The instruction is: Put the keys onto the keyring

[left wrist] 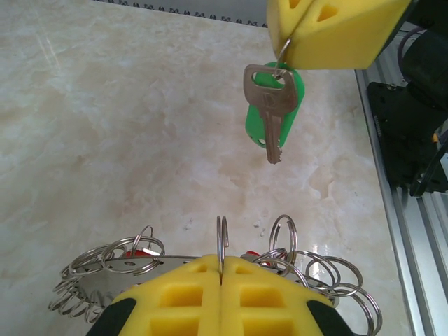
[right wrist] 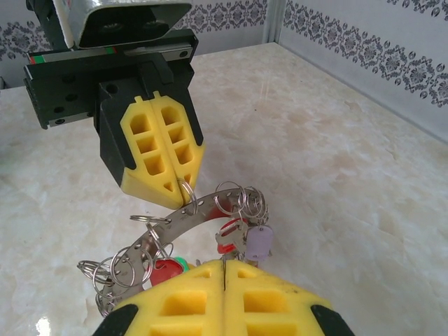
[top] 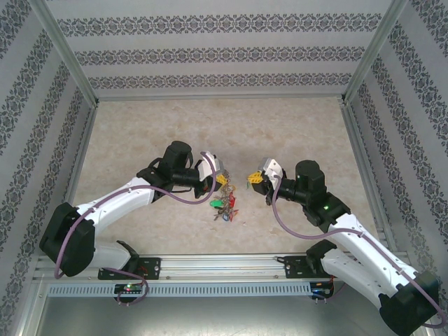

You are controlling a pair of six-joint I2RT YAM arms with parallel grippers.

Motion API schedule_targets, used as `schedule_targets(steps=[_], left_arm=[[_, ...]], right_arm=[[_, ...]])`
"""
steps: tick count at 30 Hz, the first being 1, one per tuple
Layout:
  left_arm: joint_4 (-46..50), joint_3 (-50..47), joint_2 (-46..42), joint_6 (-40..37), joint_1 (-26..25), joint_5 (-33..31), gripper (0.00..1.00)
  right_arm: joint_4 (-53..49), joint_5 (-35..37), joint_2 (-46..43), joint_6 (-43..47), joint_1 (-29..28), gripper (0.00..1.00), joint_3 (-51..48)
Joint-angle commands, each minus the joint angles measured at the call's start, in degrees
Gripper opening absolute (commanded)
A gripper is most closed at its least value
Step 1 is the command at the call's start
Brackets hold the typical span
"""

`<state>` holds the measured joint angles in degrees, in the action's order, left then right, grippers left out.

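While the left gripper [right wrist: 183,201] is pinching a ring on the keyring [right wrist: 168,225], the right gripper [left wrist: 285,50] is pinching the green-tagged key [left wrist: 269,105] by its ring, dangling above the table [left wrist: 105,140].

Legend: the bench [top: 210,133] before me, pale, marble-patterned and glossy. Walls [top: 210,52] papered in grey ornamental bands enclose it on three sides. Aluminium posts [top: 64,52] stand at its far corners. A slotted aluminium rail [top: 224,264] runs along my near edge.

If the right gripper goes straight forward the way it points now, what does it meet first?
Probably the keyring, which the left gripper holds up just ahead; depth is unclear.
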<state>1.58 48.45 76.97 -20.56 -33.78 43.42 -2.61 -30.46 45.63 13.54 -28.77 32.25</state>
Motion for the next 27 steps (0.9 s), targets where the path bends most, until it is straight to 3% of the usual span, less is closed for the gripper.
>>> schedule_targets(steps=[1,13,18,27], left_arm=[[-5.0,0.1,-2.1,1.0,-0.7,0.0,0.00],[-5.8,-0.6,-3.0,1.7,-0.7,-0.7,0.00],[-5.9,-1.1,-3.0,0.1,-0.7,2.3,0.00],[-7.0,-2.2,-2.8,-0.4,-0.8,2.2,0.00]], right_arm=[[-1.2,0.0,-0.2,1.4,-0.8,0.00,2.0],[-7.2,-2.0,-1.7,3.6,-1.6,0.00,4.0],[-7.9,-6.3,-2.5,4.6,-1.9,0.00,4.3],[-9.2,-13.2,0.6,6.0,-2.3,0.00,6.0]])
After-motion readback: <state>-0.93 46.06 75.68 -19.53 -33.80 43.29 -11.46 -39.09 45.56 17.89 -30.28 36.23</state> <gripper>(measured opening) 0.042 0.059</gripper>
